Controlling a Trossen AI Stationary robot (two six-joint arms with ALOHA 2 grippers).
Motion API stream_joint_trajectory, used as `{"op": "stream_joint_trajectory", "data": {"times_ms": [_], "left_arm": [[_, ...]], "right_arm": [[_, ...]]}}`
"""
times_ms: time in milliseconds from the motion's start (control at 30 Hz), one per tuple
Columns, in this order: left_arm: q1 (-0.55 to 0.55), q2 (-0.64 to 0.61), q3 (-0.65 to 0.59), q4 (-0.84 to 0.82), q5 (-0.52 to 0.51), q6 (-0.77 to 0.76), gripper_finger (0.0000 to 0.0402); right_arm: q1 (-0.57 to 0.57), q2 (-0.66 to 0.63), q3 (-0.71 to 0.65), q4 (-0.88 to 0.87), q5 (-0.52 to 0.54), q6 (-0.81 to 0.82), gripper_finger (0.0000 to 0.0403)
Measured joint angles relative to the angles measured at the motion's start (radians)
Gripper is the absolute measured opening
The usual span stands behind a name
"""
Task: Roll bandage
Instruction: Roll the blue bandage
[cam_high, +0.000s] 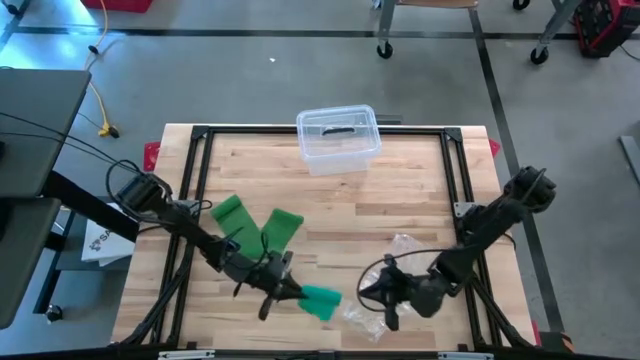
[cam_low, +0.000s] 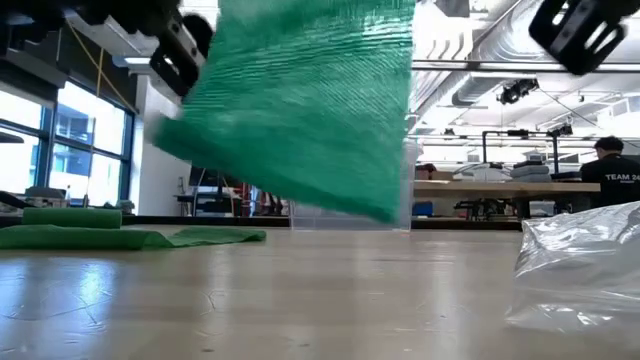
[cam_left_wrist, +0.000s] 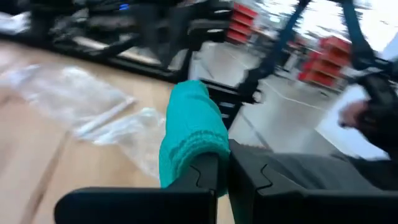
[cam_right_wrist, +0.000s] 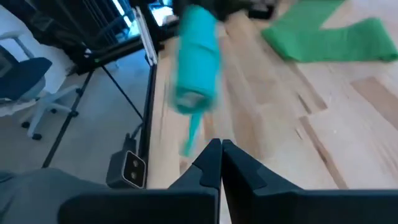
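Note:
A green bandage lies partly spread on the wooden table (cam_high: 400, 190), its loose length (cam_high: 262, 222) flat on the boards at the left. A separate teal bandage roll is near the front edge, in my left gripper (cam_high: 283, 288). In the low view the roll (cam_low: 300, 100) is raised above the table. My right gripper (cam_high: 372, 291) is shut and empty just right of the roll. It points at the roll (cam_right_wrist: 196, 56), whose short tail (cam_right_wrist: 191, 134) hangs down. My left gripper pinches the teal bandage (cam_left_wrist: 186, 158) roll between its two shut fingers. The roll sticks out past the fingertips toward the table's right. The fingers come roughly level from the left. The roll is lifted clear of the table.
A crumpled clear plastic wrapper (cam_high: 400, 246) lies right of centre, with more of it (cam_high: 358, 316) near the front edge under my right gripper. A clear lidded box (cam_high: 338, 138) stands at the far middle. A black frame (cam_high: 455, 170) runs around the table top.

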Motion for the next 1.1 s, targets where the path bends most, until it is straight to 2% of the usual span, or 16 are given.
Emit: {"op": "stream_joint_trajectory", "data": {"times_ms": [133, 333, 500, 700, 833, 967, 1100], "left_arm": [[0.057, 0.048, 0.0, 0.0, -0.119, -0.009, 0.0007], [0.214, 0.187, -0.001, -0.01, -0.132, -0.02, 0.0007], [0.307, 0.265, -0.001, -0.001, -0.108, -0.069, 0.0007], [0.335, 0.291, 0.0, 0.007, -0.093, -0.073, 0.0007], [0.335, 0.291, 0.0, 0.007, -0.094, -0.066, 0.0007], [0.335, 0.291, 0.0, 0.005, -0.095, -0.065, 0.0007], [0.335, 0.291, 0.0, 0.006, -0.095, -0.064, 0.0007]], "right_arm": [[0.033, 0.013, 0.0, 0.023, 0.063, -0.019, 0.0], [-0.006, 0.091, 0.0, 0.027, 0.09, 0.007, 0.0001], [-0.117, 0.179, 0.0, 0.042, -0.034, 0.02, 0.0026], [-0.262, 0.243, 0.0, 0.127, -0.209, -0.076, 0.0106], [-0.324, 0.278, 0.0, 0.14, -0.251, -0.193, 0.0154], [-0.358, 0.338, 0.008, 0.159, -0.321, -0.297, 0.0165], [-0.364, 0.433, 0.094, 0.11, -0.357, -0.374, 0.0146]]}}
